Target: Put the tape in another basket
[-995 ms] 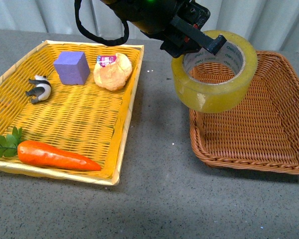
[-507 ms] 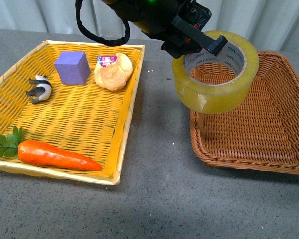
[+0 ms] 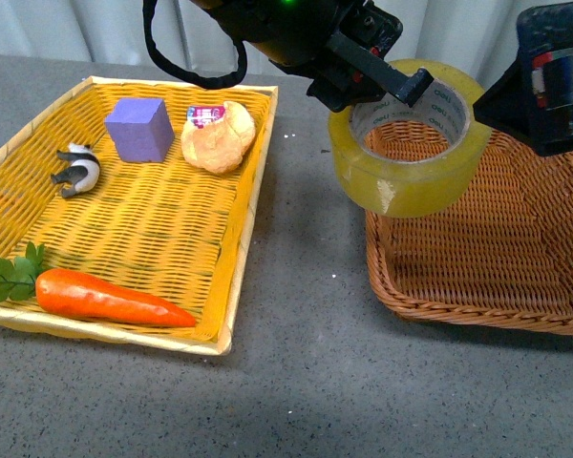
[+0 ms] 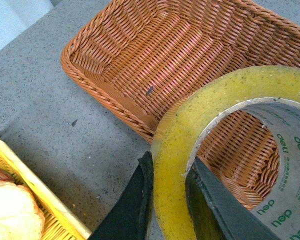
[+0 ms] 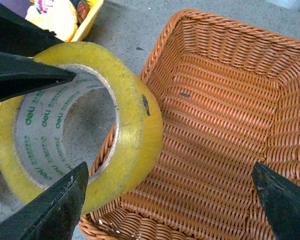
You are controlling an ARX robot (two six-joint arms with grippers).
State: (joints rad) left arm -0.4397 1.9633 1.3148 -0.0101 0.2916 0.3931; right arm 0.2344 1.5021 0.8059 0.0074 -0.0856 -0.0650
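I have the tape (image 3: 411,181) pinched in my left gripper (image 4: 170,167), hanging over the left rim of the brown wicker basket (image 3: 497,258).

The largest thing on my table is the flat yellow tray (image 3: 153,229) on the left, and the basket sits just to its right with a strip of grey tabletop between them. The tape is tilted and clear of the wicker, partly over the basket's left corner and partly over the tabletop. My left gripper's jaws are clamped across the roll's wall, one finger inside the core and one outside. My right gripper (image 5: 169,170) is spread wide above the basket, holding nothing, with one finger close beside the roll. In the tray lie a carrot (image 3: 110,298), a bread roll (image 3: 217,138), a purple block (image 3: 138,129) and a small panda figure (image 3: 76,170).
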